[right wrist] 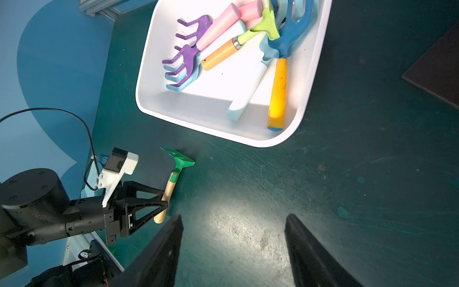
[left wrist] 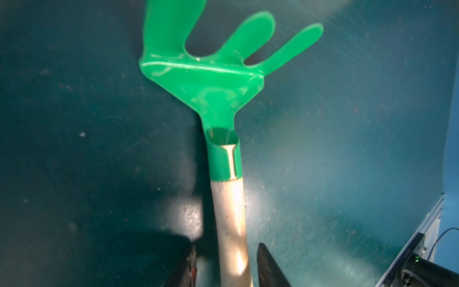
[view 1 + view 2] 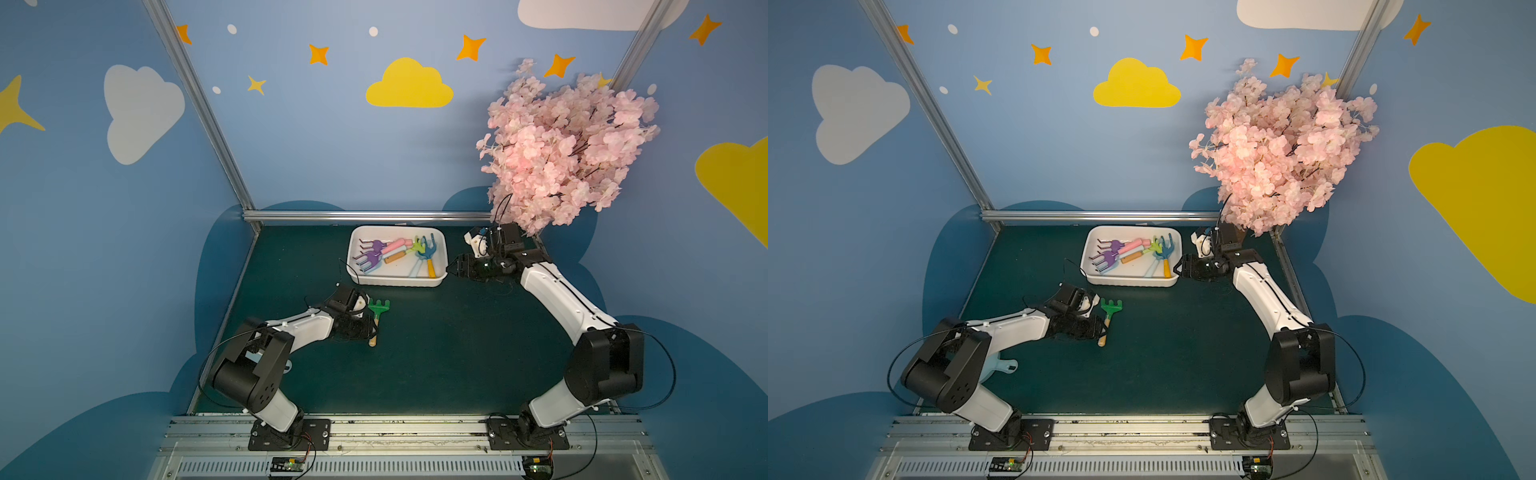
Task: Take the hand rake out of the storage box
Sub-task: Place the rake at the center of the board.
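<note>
Green is the rake (image 3: 377,312) that matters here. In both top views it lies flat on the tabletop (image 3: 457,353), outside the box (image 3: 399,284) and on the near side of it, with the head toward the box. The left claw (image 3: 371,328) sits low at its wooden handle; from this height I cannot tell if it grips. The right claw (image 3: 451,268) waits just beside the near right corner of the box, probably to be ready for a next rake. Whether it touches the rim I cannot tell. The other rakes (image 3: 395,255) are heaped inside the box.

In the left wrist view the handle (image 2: 229,218) passes between the jaws of the left claw (image 2: 226,263). Bare tabletop shows clearly on one side of it, and a thin gap seems to show on the other. So I judge the grip released and the rake resting on its own weight.

In the right wrist view the rake (image 1: 175,177) lies well apart from the box (image 1: 248,142), and the left claw (image 1: 165,198) stands around its handle. The right claw (image 1: 233,218) is spread wide, with only tabletop between its jaws; it grasps nothing.
</note>
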